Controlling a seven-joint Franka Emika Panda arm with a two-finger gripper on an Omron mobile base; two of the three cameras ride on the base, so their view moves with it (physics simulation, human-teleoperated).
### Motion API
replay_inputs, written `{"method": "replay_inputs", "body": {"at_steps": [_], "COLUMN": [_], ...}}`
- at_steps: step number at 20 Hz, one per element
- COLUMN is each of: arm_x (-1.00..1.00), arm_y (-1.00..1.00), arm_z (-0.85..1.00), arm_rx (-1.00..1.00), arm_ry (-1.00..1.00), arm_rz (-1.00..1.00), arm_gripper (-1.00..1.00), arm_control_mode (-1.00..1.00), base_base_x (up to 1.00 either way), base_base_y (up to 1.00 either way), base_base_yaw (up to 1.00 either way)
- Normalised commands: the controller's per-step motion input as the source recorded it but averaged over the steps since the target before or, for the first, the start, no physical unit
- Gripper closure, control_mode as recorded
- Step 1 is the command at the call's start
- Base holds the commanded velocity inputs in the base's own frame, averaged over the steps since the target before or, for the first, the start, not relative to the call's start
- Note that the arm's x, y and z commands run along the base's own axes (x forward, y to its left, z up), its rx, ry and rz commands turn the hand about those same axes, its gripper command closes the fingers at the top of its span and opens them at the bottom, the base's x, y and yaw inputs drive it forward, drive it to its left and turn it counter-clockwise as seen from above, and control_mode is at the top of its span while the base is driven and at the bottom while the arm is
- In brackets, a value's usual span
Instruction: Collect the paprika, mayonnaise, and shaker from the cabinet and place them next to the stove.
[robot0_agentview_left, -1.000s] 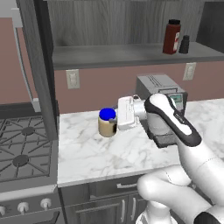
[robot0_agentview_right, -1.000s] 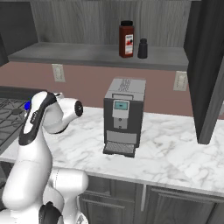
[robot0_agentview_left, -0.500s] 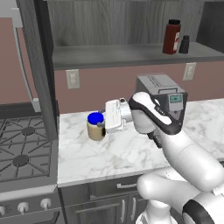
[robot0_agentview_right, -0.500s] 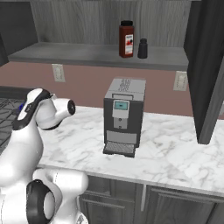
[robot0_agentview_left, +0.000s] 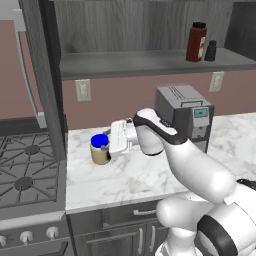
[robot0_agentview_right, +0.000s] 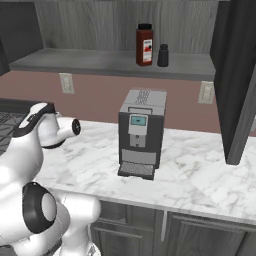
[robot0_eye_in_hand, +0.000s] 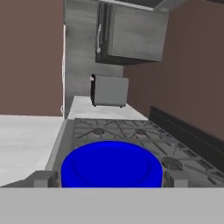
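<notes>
Mayonnaise (robot0_agentview_left: 100, 149) is held upright in the gripper over the marble tabletop (robot0_agentview_left: 125, 177), near the stove (robot0_agentview_left: 25, 172) but some way in from its edge. The hand (robot0_agentview_left: 112, 139) is at the jar's side with its fingers spread wide on either side; in the hand view the blue lid sits between the two fingertips (robot0_eye_in_hand: 43, 179). They grip the jar. Paprika (robot0_agentview_left: 196, 42) and the shaker (robot0_agentview_left: 211, 50) wait side by side on the cabinet (robot0_agentview_left: 150, 62) shelf. The risk now is a tip or a drag: a sideways pull-away could catch the lid and topple the jar. A late swing up to the shelf could also clip the grey appliance (robot0_agentview_left: 183, 116).
</notes>
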Motion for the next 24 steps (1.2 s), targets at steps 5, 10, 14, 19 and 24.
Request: {"method": "replay_inputs", "body": {"at_steps": [5, 10, 14, 19, 24], "arm_x": [0.29, 0.33, 0.35, 0.34, 0.29], "arm_y": [0.26, 0.17, 0.14, 0.15, 0.09], "arm_z": [-0.34, -0.42, -0.45, -0.43, -0.38], "arm_rx": [0.0, 0.0, 0.0, 0.0, 0.0], "arm_ry": [0.0, 0.0, 0.0, 0.0, 0.0], "arm_rz": [0.01, 0.05, 0.07, 0.06, 0.05], "arm_gripper": [1.0, 1.0, 1.0, 1.0, 1.0], "arm_control_mode": [-1.0, -1.0, -1.0, -1.0, -1.0], "base_base_x": [0.0, 0.0, 0.0, 0.0, 0.0], "base_base_y": [0.0, 0.0, 0.0, 0.0, 0.0], "base_base_yaw": [0.0, 0.0, 0.0, 0.0, 0.0]}}
